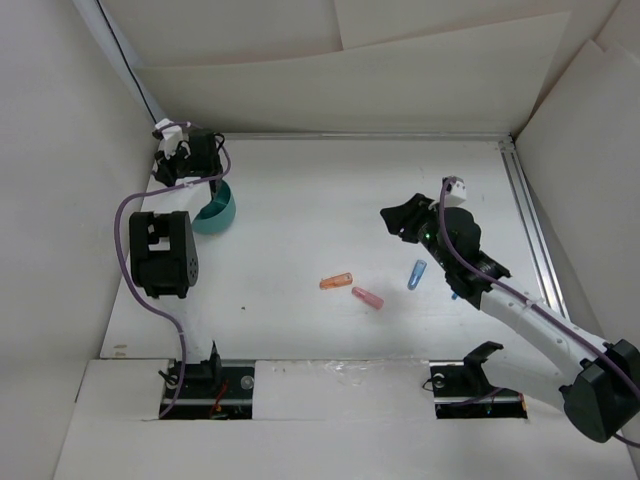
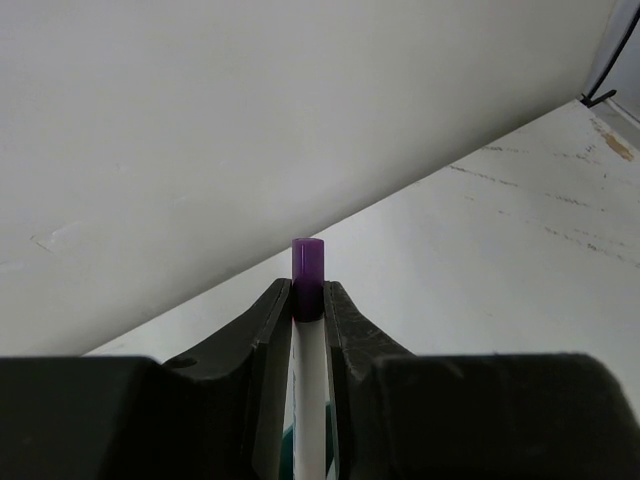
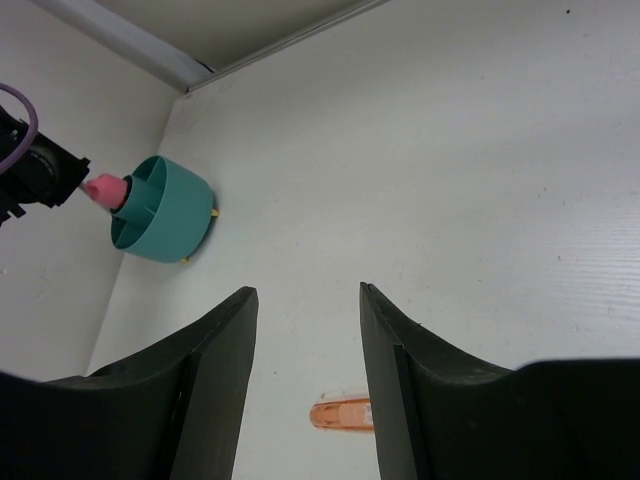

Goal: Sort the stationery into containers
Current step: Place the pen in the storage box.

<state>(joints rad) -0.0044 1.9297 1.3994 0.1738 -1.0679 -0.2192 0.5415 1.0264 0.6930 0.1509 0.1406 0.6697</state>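
My left gripper (image 1: 205,170) (image 2: 307,300) is shut on a thin white pen with a purple tip (image 2: 308,262). It holds the pen over the round teal cup (image 1: 216,211) at the far left, and a bit of teal shows below the jaws. In the right wrist view a pink end (image 3: 105,190) sits at the rim of the cup (image 3: 165,210) with its inner dividers. My right gripper (image 1: 395,218) (image 3: 305,310) is open and empty above the table. Short orange (image 1: 336,282) (image 3: 340,415), pink (image 1: 367,297) and light-blue (image 1: 417,274) pieces lie on the table.
White walls enclose the table on the left, back and right. A metal rail (image 1: 530,220) runs along the right edge. The left arm's purple cable (image 1: 125,215) loops beside the cup.
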